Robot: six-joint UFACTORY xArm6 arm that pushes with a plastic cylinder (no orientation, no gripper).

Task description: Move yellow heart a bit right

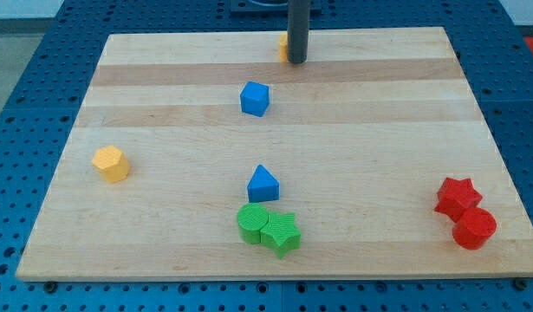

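Observation:
A yellow block (283,48) sits near the board's top edge, mostly hidden behind my rod, so its shape cannot be made out. My tip (297,61) rests on the board right against that block's right side. A second yellow block (111,163), roughly hexagonal, lies far off at the view's left.
A blue cube (255,98) lies below and left of my tip. A blue triangular block (263,184) sits mid-board, with a green cylinder (252,222) and a green star (282,232) touching below it. A red star (458,198) and a red cylinder (474,229) sit at the bottom right. The wooden board (379,130) lies on a blue pegboard.

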